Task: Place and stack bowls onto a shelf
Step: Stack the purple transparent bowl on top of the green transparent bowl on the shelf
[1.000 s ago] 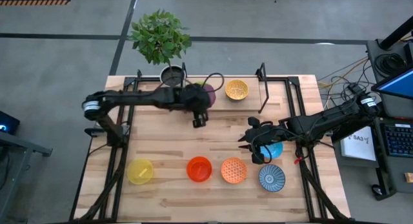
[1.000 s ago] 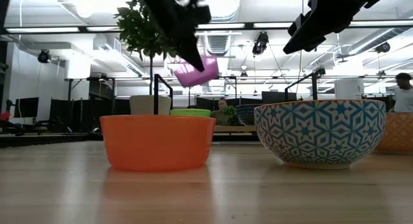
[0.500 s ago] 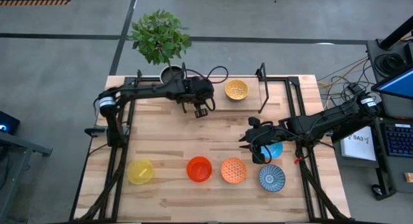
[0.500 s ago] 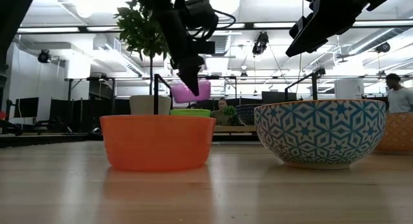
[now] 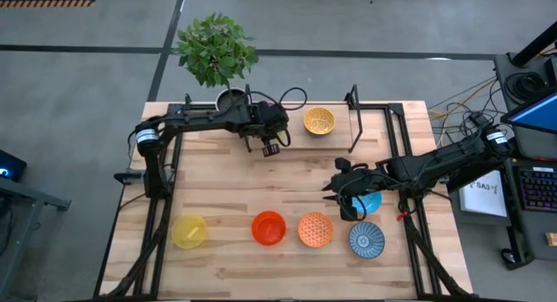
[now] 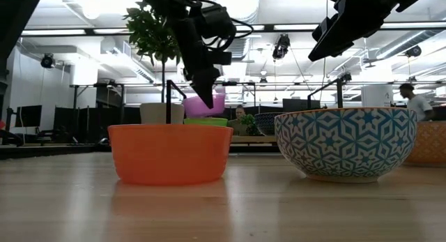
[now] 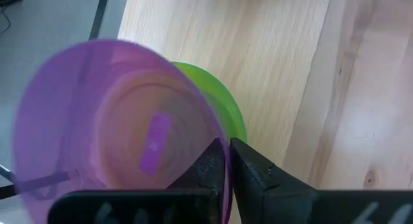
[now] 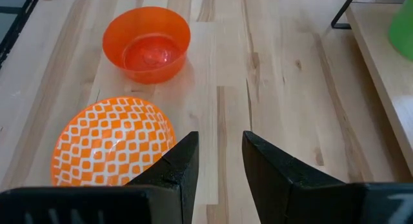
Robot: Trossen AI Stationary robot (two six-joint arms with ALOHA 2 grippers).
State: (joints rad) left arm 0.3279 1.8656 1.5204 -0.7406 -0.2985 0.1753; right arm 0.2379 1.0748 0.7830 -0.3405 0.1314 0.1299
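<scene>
My left gripper (image 7: 227, 150) is shut on the purple bowl (image 7: 116, 133) and holds it over the green bowl (image 7: 227, 111), which sits on the light-wood shelf (image 5: 335, 137) at the table's far edge. In the low view the purple bowl (image 6: 209, 104) hangs just above the green bowl (image 6: 205, 121); whether they touch, I cannot tell. My right gripper (image 8: 219, 143) is open above the table beside the light blue bowl (image 5: 371, 202). A yellow bowl (image 5: 318, 121) also rests on the shelf. My left gripper pinches the purple bowl's rim (image 7: 216, 137), one finger inside the bowl and one outside. The fingers (image 6: 202, 85) come from above, slanting down. The bowl hangs tilted below them, its opening turned toward the wrist.
A row along the near side holds a yellow bowl (image 5: 189, 231), the red-orange bowl (image 5: 268, 227), the dotted orange bowl (image 5: 315, 230) and the blue-and-white bowl (image 5: 366, 239). A potted plant (image 5: 231, 100) stands behind the shelf, with black posts (image 5: 352, 119) at its ends. A person (image 6: 418, 102) walks far behind.
My left gripper has carried the purple bowl toward the table's far edge and down, to just over the green bowl on the shelf. The bowl has dropped lower in the low view. My right arm has kept still.
</scene>
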